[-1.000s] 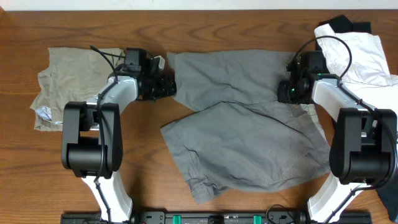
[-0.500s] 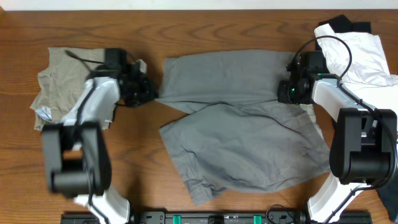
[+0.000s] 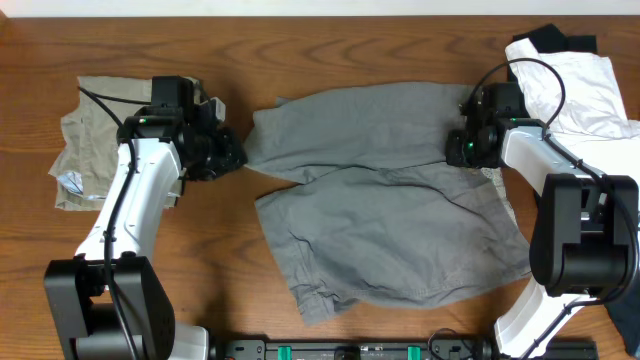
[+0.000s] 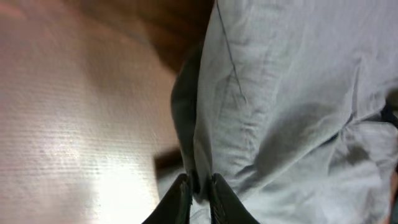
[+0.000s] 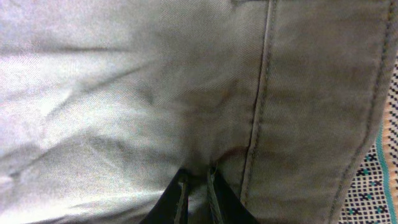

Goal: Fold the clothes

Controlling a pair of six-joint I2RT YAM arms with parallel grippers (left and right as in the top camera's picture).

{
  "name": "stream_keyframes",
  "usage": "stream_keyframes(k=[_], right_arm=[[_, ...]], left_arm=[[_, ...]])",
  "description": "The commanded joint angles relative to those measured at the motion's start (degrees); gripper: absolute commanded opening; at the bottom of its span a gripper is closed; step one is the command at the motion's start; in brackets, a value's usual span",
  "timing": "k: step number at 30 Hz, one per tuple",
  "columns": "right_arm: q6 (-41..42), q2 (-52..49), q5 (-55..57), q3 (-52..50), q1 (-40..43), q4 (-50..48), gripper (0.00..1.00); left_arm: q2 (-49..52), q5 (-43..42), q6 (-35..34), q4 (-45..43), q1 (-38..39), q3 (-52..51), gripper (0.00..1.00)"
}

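Grey shorts [image 3: 390, 230] are sagging soft and light; my left gripper [image 3: 238, 158] and right gripper [image 3: 461, 150] are pinching opposite edges.

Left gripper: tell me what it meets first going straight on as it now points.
The grey shorts. The left gripper points right, pinching their left edge, so that cloth lies directly ahead; the gripper is raised, but its height above the table is unclear.
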State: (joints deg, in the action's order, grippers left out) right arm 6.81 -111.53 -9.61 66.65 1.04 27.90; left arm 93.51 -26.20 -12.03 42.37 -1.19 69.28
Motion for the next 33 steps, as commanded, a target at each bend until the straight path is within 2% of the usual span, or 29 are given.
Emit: stream_keyframes(k=[1, 3, 4, 9, 14, 19, 23, 33], right_arm=[[0.4, -2.6, 5.1, -2.6, 0.1, 1.8, 0.12], [0.4, -2.6, 5.1, -2.6, 0.1, 2.1, 0.12], [0.4, -2.6, 5.1, -2.6, 0.1, 2.3, 0.12], [0.4, -2.6, 5.1, -2.6, 0.1, 2.6, 0.12], [0.4, -2.6, 5.1, -2.6, 0.1, 2.4, 0.12], [0.4, -2.6, 5.1, -2.6, 0.1, 2.3, 0.12], [0.4, -2.6, 5.1, -2.6, 0.1, 2.4, 0.12], [0.4, -2.6, 5.1, -2.6, 0.1, 2.6, 0.12]], left_arm=[[0.4, 3.6, -0.1, -3.9, 0.0, 0.1, 0.14], [0.4, 4.8, -0.1, -8.0, 0.0, 0.1, 0.16], [0.4, 6.1, -0.1, -9.9, 0.0, 0.1, 0.24], [0.5, 8.9, -2.9, -19.8, 0.1, 0.1, 0.29], [1.5, 8.9, -3.3, -26.6, 1.4, 0.1, 0.29], [4.9, 6.1, -1.9, -28.5, 4.7, 0.1, 0.28], [9.7, 1.6, 0.4, -31.0, 7.7, 0.1, 0.28], [22.1, 1.4, 2.4, -38.9, 9.2, 0.1, 0.28]])
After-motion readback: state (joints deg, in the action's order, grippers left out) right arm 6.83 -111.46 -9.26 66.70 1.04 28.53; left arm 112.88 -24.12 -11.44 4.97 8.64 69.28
